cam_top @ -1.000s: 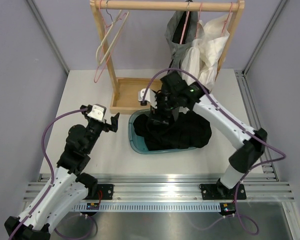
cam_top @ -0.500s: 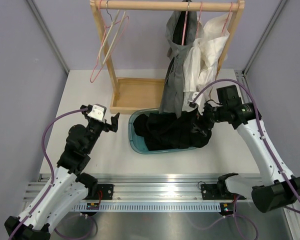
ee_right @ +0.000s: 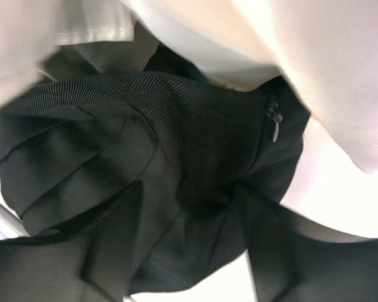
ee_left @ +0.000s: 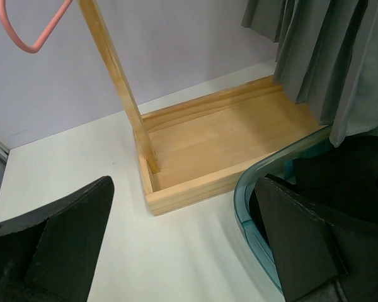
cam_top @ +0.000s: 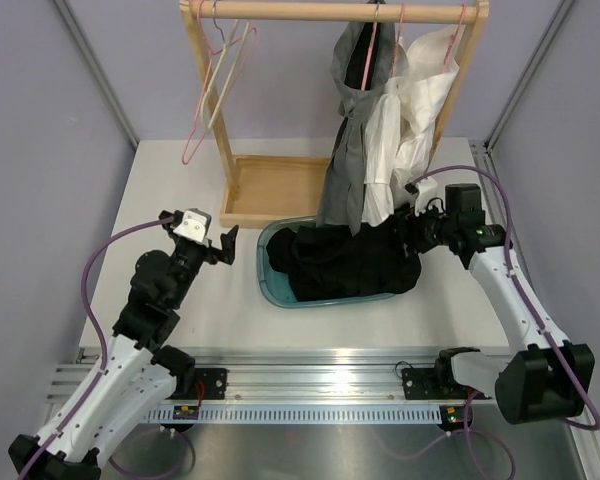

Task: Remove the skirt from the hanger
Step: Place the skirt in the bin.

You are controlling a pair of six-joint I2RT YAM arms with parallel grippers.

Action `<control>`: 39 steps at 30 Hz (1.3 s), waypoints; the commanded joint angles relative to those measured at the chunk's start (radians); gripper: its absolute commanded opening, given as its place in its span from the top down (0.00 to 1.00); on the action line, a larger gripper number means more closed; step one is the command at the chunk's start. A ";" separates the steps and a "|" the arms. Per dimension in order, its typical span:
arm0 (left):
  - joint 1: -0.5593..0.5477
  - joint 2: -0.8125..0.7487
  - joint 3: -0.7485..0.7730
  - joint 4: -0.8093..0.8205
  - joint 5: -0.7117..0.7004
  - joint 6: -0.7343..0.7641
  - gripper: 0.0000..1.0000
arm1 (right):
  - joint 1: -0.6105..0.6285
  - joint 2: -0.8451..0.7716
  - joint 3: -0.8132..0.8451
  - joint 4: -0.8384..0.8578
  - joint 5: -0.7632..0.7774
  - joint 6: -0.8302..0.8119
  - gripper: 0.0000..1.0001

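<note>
Table (cam_top: 170, 190) bears tub (cam_top: 264, 264) below skirt (cam_top: 342, 180), white garment (cam_top: 408, 105) beside.

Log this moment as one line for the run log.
skirt on hanger, hem at tub | left gripper open, left of tub | right gripper open at black clothes

right wrist view: the white garment (ee_right: 340, 75) is one big blur, far too close. from above, the right gripper (cam_top: 408, 226) melts into the dark clothes (cam_top: 350, 265), touching or not, can't tell. left wrist view cuts the skirt (ee_left: 327, 56) and pink hanger (ee_left: 30, 48) off at the top, the tub (ee_left: 242, 195) at the right.
</note>
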 commanded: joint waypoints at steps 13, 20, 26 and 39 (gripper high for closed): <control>-0.004 -0.011 0.028 0.045 -0.001 0.009 0.01 | 0.250 -0.014 -0.120 0.117 -0.206 -0.158 0.66; -0.004 0.007 0.030 0.039 -0.001 0.011 0.01 | 0.406 0.093 -0.083 0.133 -0.054 -0.302 0.67; -0.004 0.011 0.033 0.033 0.000 0.013 0.01 | 0.471 0.351 0.022 0.145 0.088 -0.295 0.68; -0.011 -0.003 0.033 0.033 0.013 0.009 0.01 | 0.469 0.373 0.073 -0.111 0.167 -0.538 0.30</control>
